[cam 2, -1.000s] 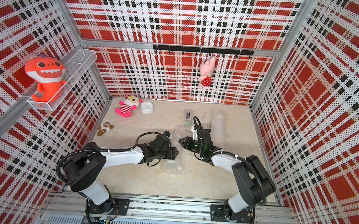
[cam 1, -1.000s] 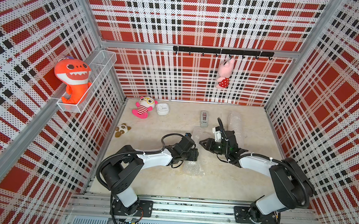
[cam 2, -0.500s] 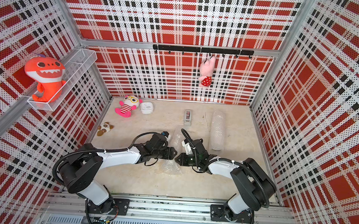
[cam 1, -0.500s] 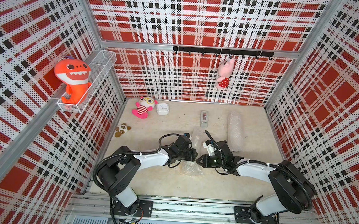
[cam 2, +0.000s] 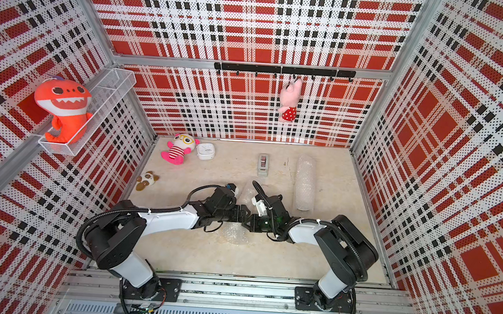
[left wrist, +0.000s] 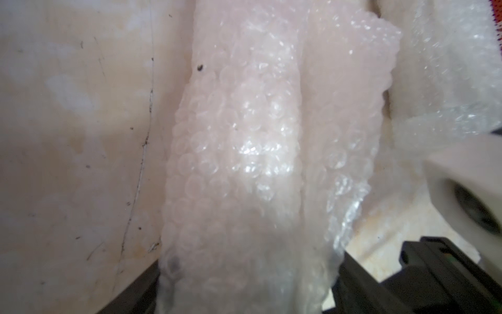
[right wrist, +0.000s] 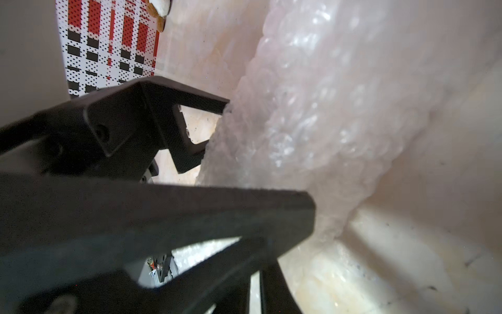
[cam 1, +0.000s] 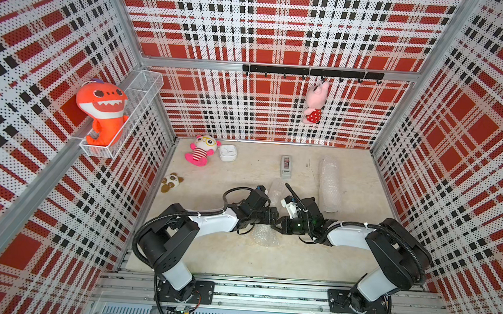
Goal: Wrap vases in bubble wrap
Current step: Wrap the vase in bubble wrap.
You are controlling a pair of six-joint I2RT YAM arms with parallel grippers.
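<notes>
Both arms met low over the middle of the table (cam 1: 231, 253), grippers nose to nose. Beneath them lay a bubble-wrap bundle (cam 1: 264, 236), flat on the surface and running from the near side towards the back wall. In both top views its two ends showed on either side of the crossed wrists (cam 2: 234, 232). What lay inside could not be made out through the plastic.

The left gripper (cam 1: 274, 216) straddled the bundle with its jaws set wide, one to each side. In the right wrist view one of its fingers (right wrist: 190, 95) stood against the flank of the wrap. The left wrist view showed the bundle (left wrist: 244, 163) filling the space between the jaws. Whether they pressed on it or merely flanked it, I could not tell.

The right gripper (cam 1: 280, 225) had its jaws drawn together. In its own wrist view the wrap lay beside the fingers (right wrist: 244, 206), with no fold to be seen nipped between their tips.

A second wrapped roll (cam 1: 330, 184) lay well apart on the right of the table, pointing towards the back wall, touched by neither arm. A grey tape dispenser (cam 1: 286, 166) stood beyond the bundle. A small white box (cam 1: 228, 153) sat just beside a pink plush toy (cam 1: 199, 152) near the far left corner
</notes>
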